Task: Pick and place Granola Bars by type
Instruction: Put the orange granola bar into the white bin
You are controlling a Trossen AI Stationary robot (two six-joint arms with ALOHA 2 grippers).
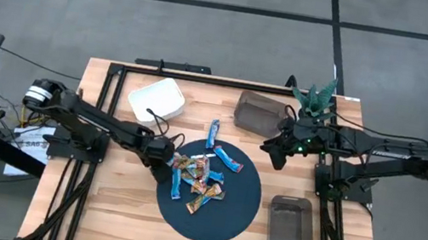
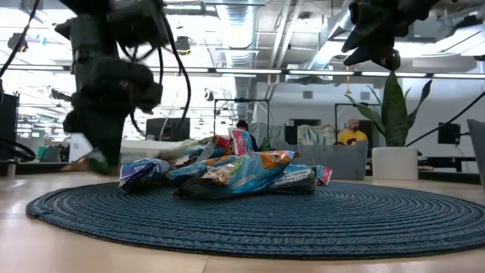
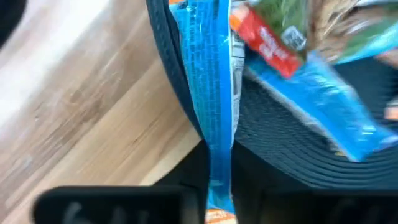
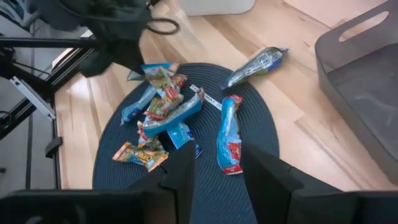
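The left gripper (image 1: 167, 156) is down at the left edge of the round dark-blue woven mat (image 1: 238, 214), its fingers clamped on the end of a bright blue foil-wrapped granola bar (image 3: 208, 81). The other blue and orange-brown bars (image 1: 198, 178) are heaped on the mat. The right gripper (image 1: 276, 154) is held half-open above the mat's far-right edge, nothing between its fingers.

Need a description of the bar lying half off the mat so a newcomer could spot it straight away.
Start at the round dark blue mat in the middle of the wooden table. Go to its edge nearest the white bin and the grey bin: a blue granola bar lies alone there. Unlike the piled bars, it sticks out onto bare wood.
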